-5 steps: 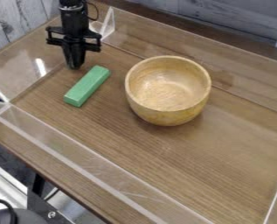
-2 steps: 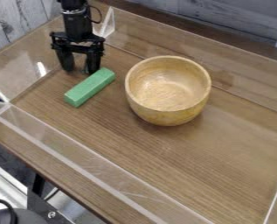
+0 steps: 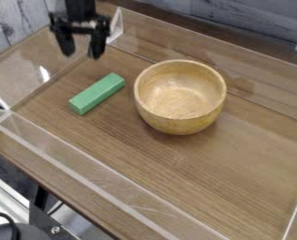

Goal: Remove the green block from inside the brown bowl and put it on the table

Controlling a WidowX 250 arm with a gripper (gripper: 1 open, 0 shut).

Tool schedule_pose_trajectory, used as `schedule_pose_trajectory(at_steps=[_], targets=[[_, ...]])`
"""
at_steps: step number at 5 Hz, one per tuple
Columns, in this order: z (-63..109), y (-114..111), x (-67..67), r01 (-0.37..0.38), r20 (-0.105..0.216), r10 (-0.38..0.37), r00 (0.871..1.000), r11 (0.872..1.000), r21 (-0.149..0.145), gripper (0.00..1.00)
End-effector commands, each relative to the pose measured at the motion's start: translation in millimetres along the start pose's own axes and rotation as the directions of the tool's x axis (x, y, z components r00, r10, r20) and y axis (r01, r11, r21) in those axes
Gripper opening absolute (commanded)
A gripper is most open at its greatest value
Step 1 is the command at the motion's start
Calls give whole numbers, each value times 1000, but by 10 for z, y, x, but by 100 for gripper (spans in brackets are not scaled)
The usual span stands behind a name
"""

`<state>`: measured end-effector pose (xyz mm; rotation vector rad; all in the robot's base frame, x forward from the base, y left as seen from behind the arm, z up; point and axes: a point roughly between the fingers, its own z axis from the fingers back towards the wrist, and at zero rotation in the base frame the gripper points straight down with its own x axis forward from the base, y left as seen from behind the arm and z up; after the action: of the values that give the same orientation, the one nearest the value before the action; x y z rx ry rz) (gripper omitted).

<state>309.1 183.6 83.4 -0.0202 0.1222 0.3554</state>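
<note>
The green block (image 3: 96, 93) lies flat on the table (image 3: 176, 178), left of the brown bowl (image 3: 181, 96) and apart from it. The bowl's inside looks empty, showing only wood grain. My gripper (image 3: 81, 45) hangs above and behind the block at the upper left, pointing down. Its two black fingers stand spread with nothing between them, and they do not touch the block.
Clear acrylic walls (image 3: 63, 164) edge the tabletop on all sides; the near one runs diagonally across the lower left. A grey plank floor shows beyond the far wall.
The gripper went from shut beside the block's far end to open, then rose up and away from it. The block has turned slightly, and the bowl has stayed in place.
</note>
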Motion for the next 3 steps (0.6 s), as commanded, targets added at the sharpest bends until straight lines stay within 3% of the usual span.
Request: schedule_pose_trajectory(at_steps=[1, 2, 3], targets=[[476, -6, -5, 0, 155, 0, 988, 1000, -3, 100], [287, 93, 60, -40, 165, 43, 985, 999, -22, 100], [90, 117, 149, -7, 160, 9, 987, 1000, -9, 100]])
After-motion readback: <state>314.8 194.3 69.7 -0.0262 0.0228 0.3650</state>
